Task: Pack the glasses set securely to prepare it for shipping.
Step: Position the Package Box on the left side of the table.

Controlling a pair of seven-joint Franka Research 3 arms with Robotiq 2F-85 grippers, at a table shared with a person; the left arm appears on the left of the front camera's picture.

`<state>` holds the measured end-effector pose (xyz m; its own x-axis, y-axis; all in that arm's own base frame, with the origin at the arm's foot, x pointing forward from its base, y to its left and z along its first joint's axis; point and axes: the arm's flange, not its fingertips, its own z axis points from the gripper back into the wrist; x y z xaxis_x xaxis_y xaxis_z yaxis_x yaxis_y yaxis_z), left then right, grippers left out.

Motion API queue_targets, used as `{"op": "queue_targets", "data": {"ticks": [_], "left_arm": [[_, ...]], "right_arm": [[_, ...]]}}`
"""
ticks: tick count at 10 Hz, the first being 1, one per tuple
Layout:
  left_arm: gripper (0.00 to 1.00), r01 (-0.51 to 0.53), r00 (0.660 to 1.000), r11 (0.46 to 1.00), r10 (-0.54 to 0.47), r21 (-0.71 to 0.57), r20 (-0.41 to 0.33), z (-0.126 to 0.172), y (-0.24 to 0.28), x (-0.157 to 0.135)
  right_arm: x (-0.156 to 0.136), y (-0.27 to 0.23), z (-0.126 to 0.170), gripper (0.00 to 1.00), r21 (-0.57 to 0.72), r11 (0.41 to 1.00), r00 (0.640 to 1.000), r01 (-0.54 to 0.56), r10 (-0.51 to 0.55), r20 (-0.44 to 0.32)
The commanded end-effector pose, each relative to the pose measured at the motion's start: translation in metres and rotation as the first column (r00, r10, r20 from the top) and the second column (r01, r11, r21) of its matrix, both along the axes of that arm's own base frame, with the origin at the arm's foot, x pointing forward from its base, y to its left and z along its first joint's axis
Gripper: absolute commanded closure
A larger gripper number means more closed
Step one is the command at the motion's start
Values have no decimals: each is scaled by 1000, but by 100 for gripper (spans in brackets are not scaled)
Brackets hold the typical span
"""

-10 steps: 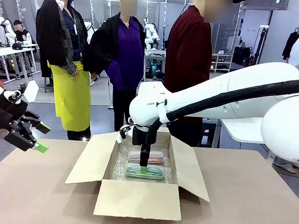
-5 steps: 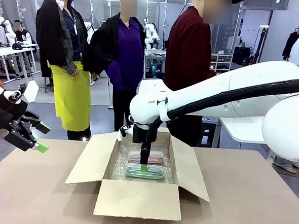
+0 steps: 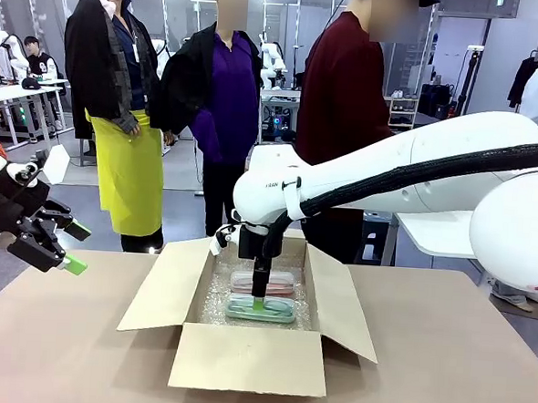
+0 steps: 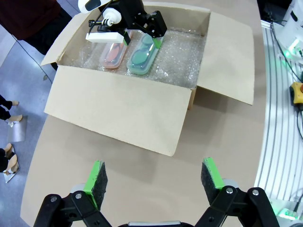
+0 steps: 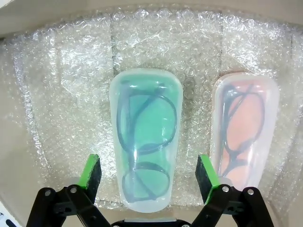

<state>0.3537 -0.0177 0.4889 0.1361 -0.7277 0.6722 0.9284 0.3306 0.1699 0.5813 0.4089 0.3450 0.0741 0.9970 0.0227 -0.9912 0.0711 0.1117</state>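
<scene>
The glasses set lies side by side on bubble wrap inside an open cardboard box (image 3: pixel 246 355): a mint-green case (image 5: pixel 146 142) (image 3: pixel 260 310) and a pink case (image 5: pixel 245 127) (image 3: pixel 262 281). Dark glasses frames show through each clear lid. My right gripper (image 5: pixel 147 174) (image 3: pixel 259 298) reaches down into the box and stands open astride the green case, one pad on each side, with small gaps to it. My left gripper (image 4: pixel 154 176) (image 3: pixel 76 247) hangs open and holds nothing, above the table left of the box. The left wrist view also shows both cases (image 4: pixel 141 56) under the right gripper.
Bubble wrap (image 5: pixel 71 90) lines the box floor. Its flaps (image 3: pixel 159 286) are spread outward on all sides. A person in a dark red top (image 3: pixel 339 105) stands behind the far side of the brown table (image 3: pixel 451 359). A metal rail (image 4: pixel 279 123) runs along the table edge.
</scene>
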Motion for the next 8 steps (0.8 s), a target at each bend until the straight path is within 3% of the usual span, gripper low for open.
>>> {"op": "queue_targets", "data": {"ticks": [1, 8], "left_arm": [[0, 22, 1000, 1000, -22, -21, 8, 0, 2, 1], [0, 22, 1000, 1000, -22, -21, 8, 0, 2, 1]], "right_arm": [[-2, 1, 1, 0, 1, 1000, 1000, -2, 2, 0], [0, 0, 0, 0, 0, 1000, 1000, 0, 0, 0]]}}
